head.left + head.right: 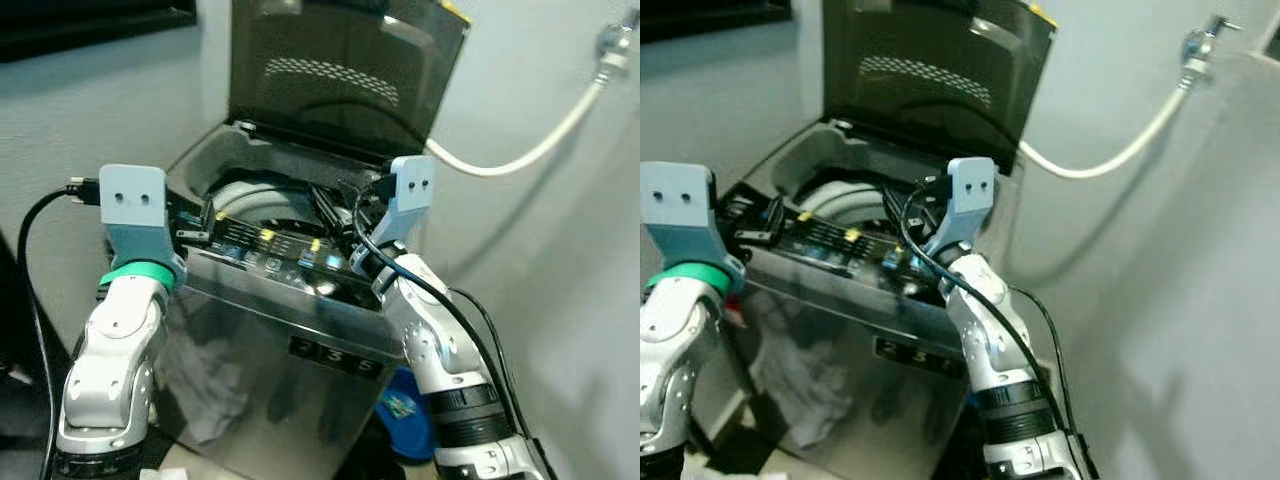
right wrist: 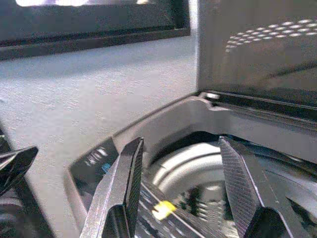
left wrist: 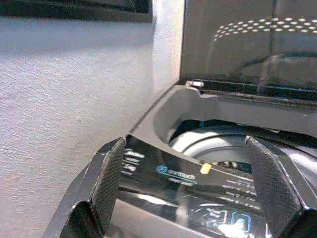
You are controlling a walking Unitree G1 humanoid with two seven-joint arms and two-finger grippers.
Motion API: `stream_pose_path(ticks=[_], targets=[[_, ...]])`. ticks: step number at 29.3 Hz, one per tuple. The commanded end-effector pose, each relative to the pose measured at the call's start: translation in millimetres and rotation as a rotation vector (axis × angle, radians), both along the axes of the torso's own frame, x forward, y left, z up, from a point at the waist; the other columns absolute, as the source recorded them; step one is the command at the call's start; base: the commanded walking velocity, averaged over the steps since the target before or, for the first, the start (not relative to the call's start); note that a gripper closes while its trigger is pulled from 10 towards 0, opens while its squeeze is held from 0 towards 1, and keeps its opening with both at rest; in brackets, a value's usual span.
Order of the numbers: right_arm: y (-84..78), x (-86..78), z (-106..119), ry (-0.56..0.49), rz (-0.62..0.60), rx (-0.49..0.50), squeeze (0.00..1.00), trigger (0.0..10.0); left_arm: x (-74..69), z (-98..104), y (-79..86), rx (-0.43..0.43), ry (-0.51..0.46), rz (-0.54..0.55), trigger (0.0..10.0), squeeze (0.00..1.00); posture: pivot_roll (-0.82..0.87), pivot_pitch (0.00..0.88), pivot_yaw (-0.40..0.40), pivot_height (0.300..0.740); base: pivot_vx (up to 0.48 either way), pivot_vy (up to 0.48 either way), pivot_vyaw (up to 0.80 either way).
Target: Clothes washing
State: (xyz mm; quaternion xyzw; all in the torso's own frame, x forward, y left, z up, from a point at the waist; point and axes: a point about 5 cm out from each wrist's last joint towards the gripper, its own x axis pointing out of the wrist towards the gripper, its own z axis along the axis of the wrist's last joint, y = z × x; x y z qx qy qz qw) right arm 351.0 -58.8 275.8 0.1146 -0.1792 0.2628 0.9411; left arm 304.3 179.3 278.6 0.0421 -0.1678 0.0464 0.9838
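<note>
A top-loading washing machine (image 1: 270, 370) with a shiny steel front stands before me, its dark lid (image 1: 340, 70) raised upright. The pale drum rim (image 3: 218, 144) shows inside the opening; I cannot make out any clothes in it. My left gripper (image 3: 190, 186) hovers open over the left end of the control panel (image 1: 270, 245), nothing between its fingers. My right gripper (image 2: 183, 193) is open too, held over the panel's right part and pointing across the drum opening.
A white hose (image 1: 530, 150) runs from a wall tap (image 1: 612, 45) to the machine's back right corner. A blue object (image 1: 405, 405) lies on the floor by my right arm. Grey walls close in behind and on the right.
</note>
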Motion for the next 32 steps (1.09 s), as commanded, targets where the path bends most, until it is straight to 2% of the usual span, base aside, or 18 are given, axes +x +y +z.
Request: stream_pose_path(ticks=[1,7,10,12,14,15,16,17,18,20,22,27,32], targets=[[-4.2,1.6,1.1,-0.004,-0.016,0.003,0.00,10.0,0.5,0.9,-4.9,0.011,-0.005,-0.020,10.0,0.00,0.06,0.006,-0.094,0.740,0.000,0.000,0.80],[-4.6,2.3,1.4,-0.006,-0.016,0.000,0.00,10.0,0.9,-1.5,-5.1,0.018,0.003,-0.024,10.0,0.00,0.06,0.003,-0.092,0.740,0.000,0.000,0.80],[-8.8,3.4,-0.6,-0.010,-0.010,-0.014,0.00,10.0,3.0,-14.4,0.9,0.028,0.042,-0.020,10.0,0.00,0.06,0.001,-0.093,0.740,0.000,0.000,0.80],[-8.8,3.4,-0.6,-0.010,-0.010,-0.014,0.00,10.0,3.0,-14.4,0.9,0.028,0.042,-0.020,10.0,0.00,0.06,0.001,-0.093,0.740,0.000,0.000,0.80],[-27.5,3.8,-18.2,0.028,-0.035,-0.043,0.00,10.0,5.1,-33.4,15.6,0.061,0.108,-0.003,10.0,0.00,0.06,0.000,-0.074,0.740,0.000,0.000,0.80],[-27.5,3.8,-18.2,0.028,-0.035,-0.043,0.00,10.0,5.1,-33.4,15.6,0.061,0.108,-0.003,10.0,0.00,0.06,0.000,-0.074,0.740,0.000,0.000,0.80],[-34.5,3.3,-25.1,0.044,-0.049,-0.053,0.00,10.0,5.2,-38.7,20.4,0.067,0.128,0.000,10.0,0.00,0.06,0.000,-0.074,0.740,0.000,0.000,0.80],[-44.5,2.5,-34.2,0.074,-0.076,-0.048,0.00,10.0,4.7,-46.0,25.6,0.051,0.154,-0.002,10.0,0.00,0.05,0.000,-0.049,0.740,0.000,0.000,0.80],[-44.5,2.5,-34.2,0.074,-0.076,-0.048,0.00,10.0,4.7,-46.0,25.6,0.051,0.154,-0.002,10.0,0.00,0.05,0.000,-0.049,0.740,0.000,0.000,0.80],[-56.9,0.9,-44.7,0.110,-0.117,-0.033,0.00,10.0,3.0,-56.3,31.5,0.012,0.180,-0.011,10.0,0.00,0.05,0.000,-0.034,0.740,0.000,0.000,0.80],[-61.3,-0.1,-48.0,0.121,-0.136,-0.028,0.00,10.0,1.7,-61.0,34.4,-0.010,0.186,-0.010,10.0,0.00,0.04,0.001,-0.026,0.740,0.000,0.000,0.80],[-62.5,-0.7,-48.6,0.127,-0.170,0.006,0.00,10.0,-0.8,-81.1,30.2,-0.050,0.239,-0.042,10.0,0.00,0.05,0.005,-0.017,0.740,0.000,0.000,0.80],[-58.5,-0.2,-46.9,0.123,-0.166,0.018,0.00,10.0,-2.7,-88.1,25.4,-0.068,0.262,-0.076,10.0,0.00,0.05,0.011,-0.003,0.740,0.000,0.000,0.80]])
